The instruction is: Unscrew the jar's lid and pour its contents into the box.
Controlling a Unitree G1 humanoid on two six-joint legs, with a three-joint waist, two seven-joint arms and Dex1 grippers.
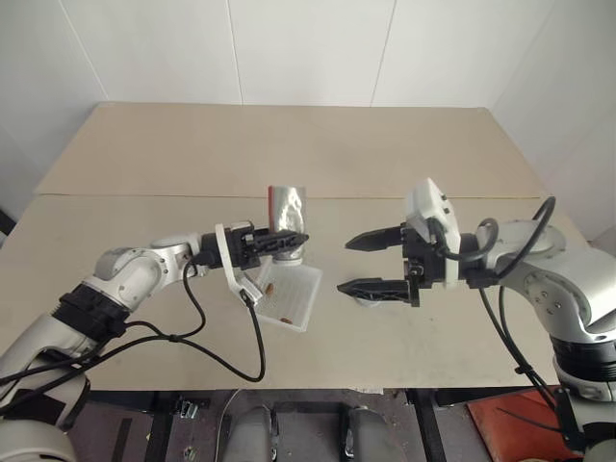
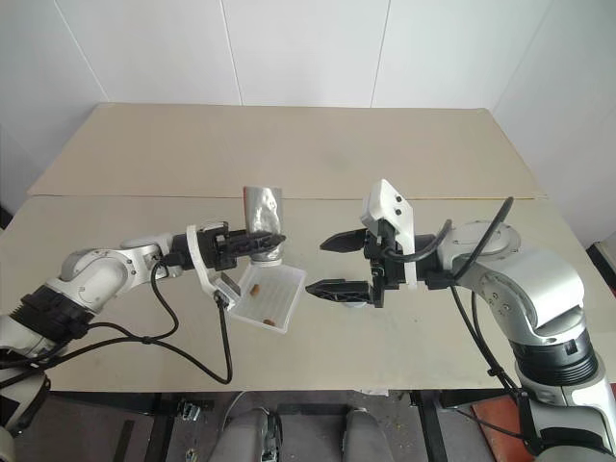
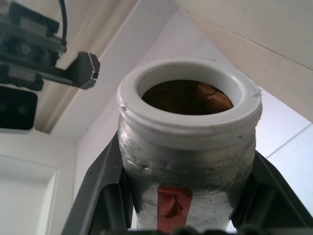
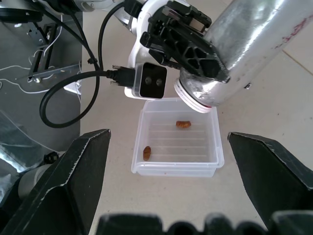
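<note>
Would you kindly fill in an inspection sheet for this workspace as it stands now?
Surface: beige table, seam across it.
Job's things: jar upended over the box, lid off; two brown pieces in the box; more inside the jar's mouth.
Lid: something pale lies under the right end effector; cannot tell what.
Clutter: nothing seen.
End effectors: left end effector shut on the jar; right end effector open, empty.
Cables: black cable loops off the left arm.
Surroundings: white walls.
</note>
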